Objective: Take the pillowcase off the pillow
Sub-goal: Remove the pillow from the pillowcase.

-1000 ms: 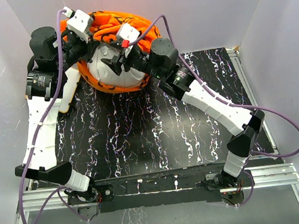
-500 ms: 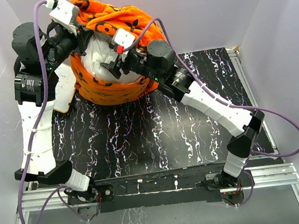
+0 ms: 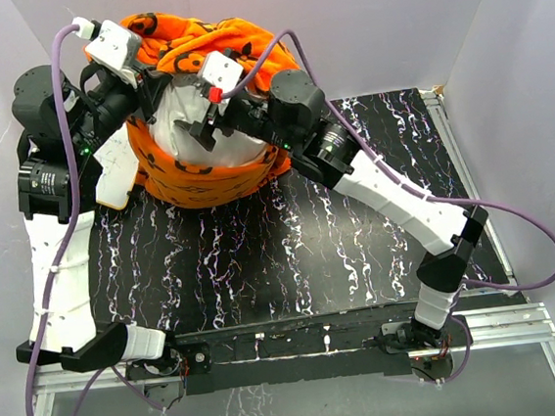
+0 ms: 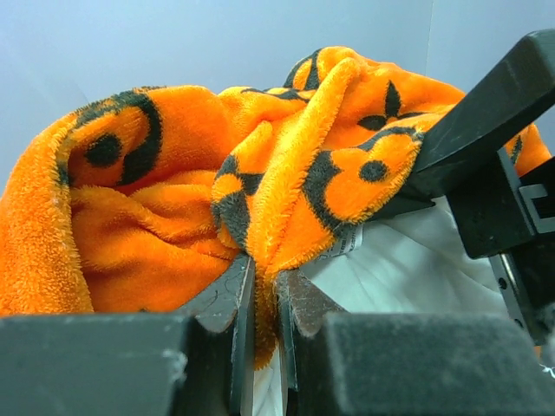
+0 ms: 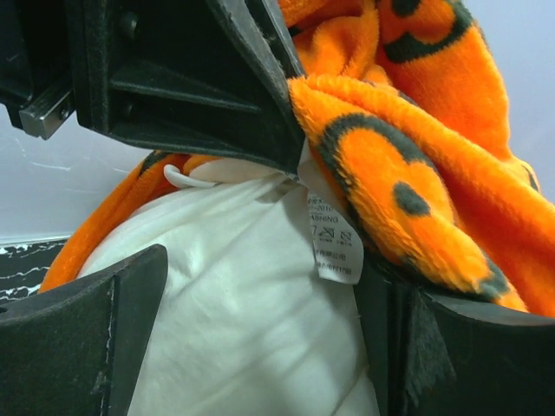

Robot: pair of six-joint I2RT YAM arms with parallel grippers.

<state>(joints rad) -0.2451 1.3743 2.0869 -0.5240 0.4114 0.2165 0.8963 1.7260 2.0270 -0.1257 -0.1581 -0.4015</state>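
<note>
Presently: pillowcase [image 3: 196, 181], far-left on table [image 3: 262, 249], bunched over pillow [image 3: 201, 127]; left gripper [image 4: 264, 295] clamped on its fold; right gripper [image 5: 260, 325], fingers apart, astride pillow. Risk: unheld pillow rises with cover.

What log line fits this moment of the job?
left gripper: shut on pillowcase | right gripper: open, jaws wide around pillow | pillowcase: bunched on top, rest ringing pillow's lower end | stage: not yet off
</note>
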